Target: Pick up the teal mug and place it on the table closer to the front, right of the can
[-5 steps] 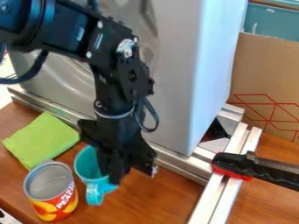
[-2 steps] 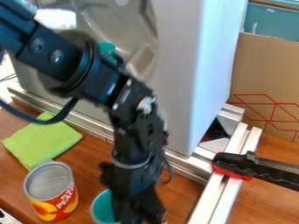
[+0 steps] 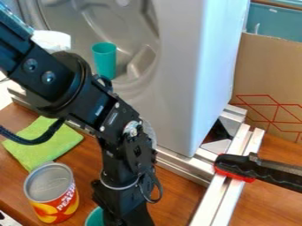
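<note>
The black gripper [image 3: 122, 207] hangs low over the wooden table, at the view's bottom edge left of centre, with its lower end cut off there. Directly against its left side shows part of the rim and inside of a turquoise cup [image 3: 94, 218], the rest hidden by the gripper and the view's edge. Further left stands an open-top-facing can [image 3: 52, 192] with a red and yellow label, upright and apart from the gripper. Behind the can lies a flat green cloth [image 3: 44, 143], partly covered by the arm's cable.
A grey sink unit [image 3: 171, 79] rises behind the arm, holding a teal cup [image 3: 105, 61] and a white object [image 3: 52, 40]. Metal rails [image 3: 227, 194] run at the right, with a black and red clamp [image 3: 239, 167] across them. A cardboard box [image 3: 268, 79] stands behind.
The gripper has moved toward the view's bottom edge, first rightward and then slightly back left. The turquoise cup beside it has shifted along with it. The can and cloth have stayed put.
</note>
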{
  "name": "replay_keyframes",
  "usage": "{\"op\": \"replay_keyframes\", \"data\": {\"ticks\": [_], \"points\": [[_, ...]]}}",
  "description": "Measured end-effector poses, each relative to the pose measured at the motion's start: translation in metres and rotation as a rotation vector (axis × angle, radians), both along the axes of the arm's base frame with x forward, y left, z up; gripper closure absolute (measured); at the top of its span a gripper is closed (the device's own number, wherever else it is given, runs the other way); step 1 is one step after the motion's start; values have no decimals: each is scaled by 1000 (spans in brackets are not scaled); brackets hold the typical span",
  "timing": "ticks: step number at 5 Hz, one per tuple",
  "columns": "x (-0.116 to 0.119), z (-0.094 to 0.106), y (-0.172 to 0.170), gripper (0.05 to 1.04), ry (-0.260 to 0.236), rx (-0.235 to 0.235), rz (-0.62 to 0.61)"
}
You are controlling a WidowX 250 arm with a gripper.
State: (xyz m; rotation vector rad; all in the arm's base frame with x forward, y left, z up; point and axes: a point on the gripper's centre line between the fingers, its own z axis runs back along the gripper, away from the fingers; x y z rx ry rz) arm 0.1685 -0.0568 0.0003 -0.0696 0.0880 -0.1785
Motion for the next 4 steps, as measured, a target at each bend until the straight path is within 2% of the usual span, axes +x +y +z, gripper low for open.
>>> {"op": "replay_keyframes", "data": {"ticks": [1,3,4], "points": [[5,-7,-3,996,-22,-18,-34],[11,-9,-4,959,-5,-37,-44],[5,3,0,757,-16,-17,-17]]}}
